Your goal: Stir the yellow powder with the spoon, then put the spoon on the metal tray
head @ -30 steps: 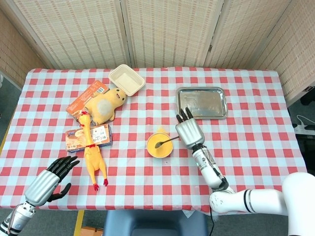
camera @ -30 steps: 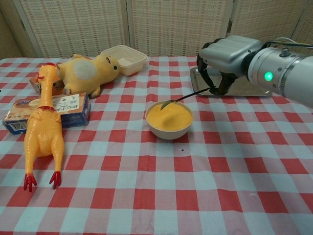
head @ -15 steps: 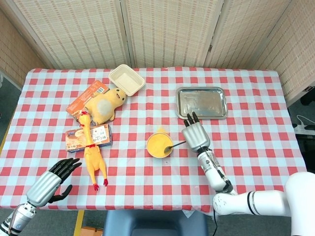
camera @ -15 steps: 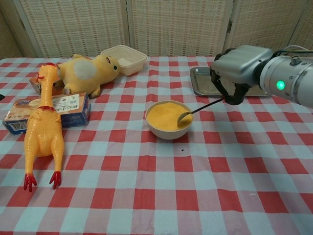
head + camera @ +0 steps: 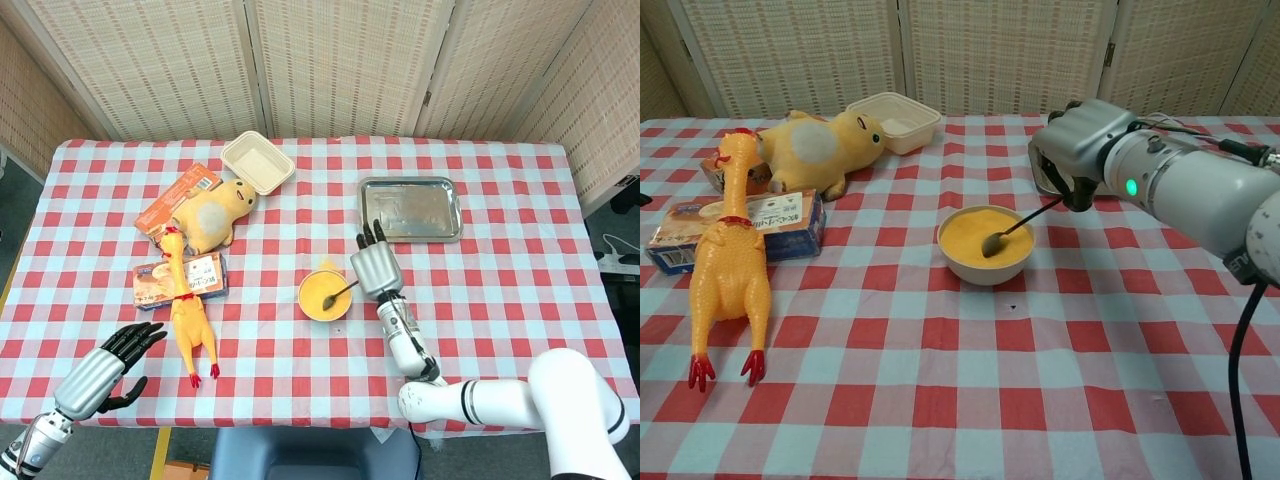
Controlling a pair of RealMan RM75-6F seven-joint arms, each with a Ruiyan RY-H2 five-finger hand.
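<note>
Since half a second ago my right hand (image 5: pixel 1072 150) has swung back in toward the bowl (image 5: pixel 986 246), and the spoon (image 5: pixel 1018 223) it carries has come off the near rim so that its tip now sits in the middle of the yellow powder (image 5: pixel 978 236). That hand pinches the spoon's handle from a nearly level position, the fingers curled down around its upper end, with the bowl below and to the left of the hand. I judge I am mid-stir, with no sign yet that the powder is done. My left hand (image 5: pixel 98 369) hangs well off to the other side near the table edge, fingers spread and holding nothing, the rubber chicken (image 5: pixel 186 310) just beside it. The metal tray (image 5: pixel 411 209) lies just behind my right hand, close enough for a short reach. Next I need a few more sweeps through the powder, then a clean lift clear of the rim and a carry back to the tray, keeping the pinch firm so the handle does not roll.
</note>
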